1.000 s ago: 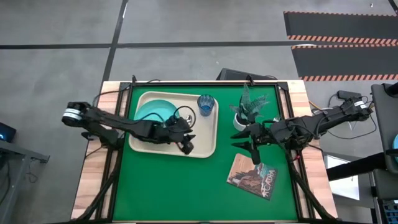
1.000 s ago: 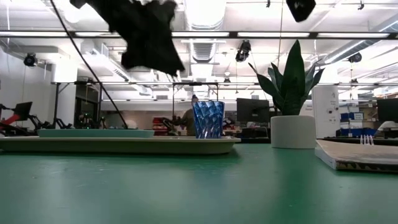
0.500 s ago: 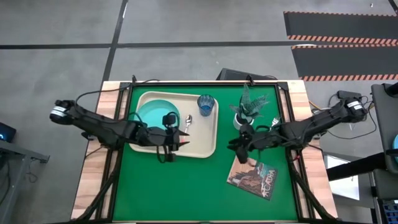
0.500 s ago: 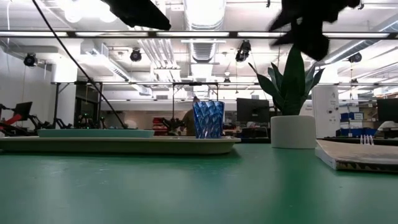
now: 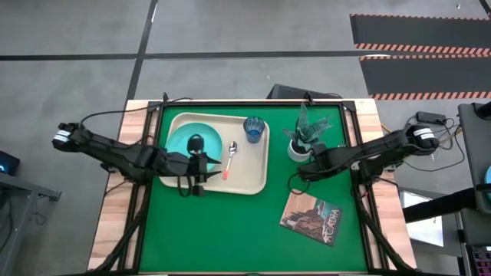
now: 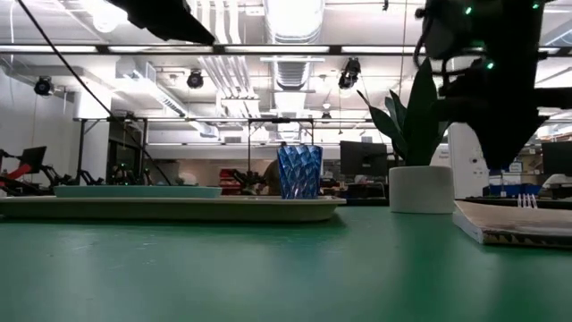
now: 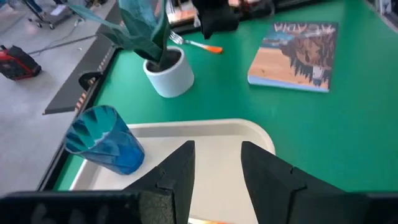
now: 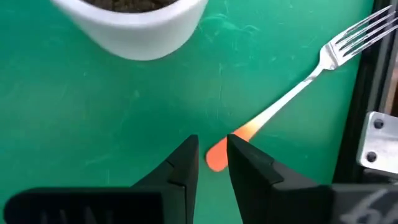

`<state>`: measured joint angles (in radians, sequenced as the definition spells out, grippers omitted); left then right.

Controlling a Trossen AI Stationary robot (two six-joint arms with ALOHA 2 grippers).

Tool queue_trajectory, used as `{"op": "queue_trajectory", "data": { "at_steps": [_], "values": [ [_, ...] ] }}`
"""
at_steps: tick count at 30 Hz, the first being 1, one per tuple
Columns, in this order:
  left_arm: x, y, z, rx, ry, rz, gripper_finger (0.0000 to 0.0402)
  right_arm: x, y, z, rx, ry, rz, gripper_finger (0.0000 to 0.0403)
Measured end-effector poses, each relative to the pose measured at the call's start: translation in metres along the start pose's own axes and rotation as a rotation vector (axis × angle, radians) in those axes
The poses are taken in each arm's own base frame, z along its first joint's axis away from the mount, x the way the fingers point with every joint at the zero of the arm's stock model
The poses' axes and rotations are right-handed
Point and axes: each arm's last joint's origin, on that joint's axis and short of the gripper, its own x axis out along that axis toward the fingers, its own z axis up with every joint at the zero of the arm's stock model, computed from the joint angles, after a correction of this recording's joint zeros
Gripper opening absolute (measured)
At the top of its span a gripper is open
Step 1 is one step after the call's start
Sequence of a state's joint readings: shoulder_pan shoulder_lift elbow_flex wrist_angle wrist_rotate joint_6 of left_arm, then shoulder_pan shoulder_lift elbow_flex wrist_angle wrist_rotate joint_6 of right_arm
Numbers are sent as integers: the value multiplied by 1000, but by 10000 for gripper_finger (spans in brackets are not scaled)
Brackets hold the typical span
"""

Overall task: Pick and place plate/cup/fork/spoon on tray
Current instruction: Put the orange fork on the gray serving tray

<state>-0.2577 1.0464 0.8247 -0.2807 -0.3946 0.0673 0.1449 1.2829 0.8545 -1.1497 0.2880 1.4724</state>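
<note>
The tray [image 5: 261,182] lies toward the far left part of the green surface [image 5: 230,230] and already carries the plate [image 5: 178,138], the cup [image 5: 254,128] at its far right corner, and the spoon [image 5: 230,156] lying just right of the plate. The fork [image 8: 292,93] alone is left, flat on the surface near the far right edge, beside the white plant pot [image 7: 168,73] and beyond the book [image 5: 311,218]. The right pincer [image 8: 211,163] is down over the fork's orange handle end, fingers apart with the handle tip between them but not clamped, seemingly lined up for a grasp there because the handle offers more to grip than the thin metal. The left pincer [image 7: 216,169] hangs above the tray's near part, fingers apart and holding nothing, probably waiting out of the way.
</note>
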Motion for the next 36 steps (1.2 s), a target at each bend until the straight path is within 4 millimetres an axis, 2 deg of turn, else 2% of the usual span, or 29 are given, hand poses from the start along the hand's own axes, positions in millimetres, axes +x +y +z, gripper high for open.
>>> {"op": "queue_trajectory", "data": {
  "at_steps": [8, 14, 20, 25, 31, 36],
  "values": [
    [-21, 9, -5, -28, -63, 15, 117, 25, 9, -1, 15, 14, -124, 63],
    [-28, 12, -4, -41, -90, 18, 117, 41, 3, -7, 11, 20, -209, 46],
    [-27, 11, -5, -43, -84, 19, 117, 49, -19, -12, 63, 8, -231, 38],
    [-22, 9, -5, -39, -72, 19, 117, 54, -34, -13, 166, -78, -161, 38],
    [-18, 8, -6, -31, -58, 31, 117, 60, -37, -14, 234, -119, -111, 43],
    [-18, 8, -6, -31, -57, 38, 117, 64, -36, -15, 287, -136, -130, 82]
  ]
}}
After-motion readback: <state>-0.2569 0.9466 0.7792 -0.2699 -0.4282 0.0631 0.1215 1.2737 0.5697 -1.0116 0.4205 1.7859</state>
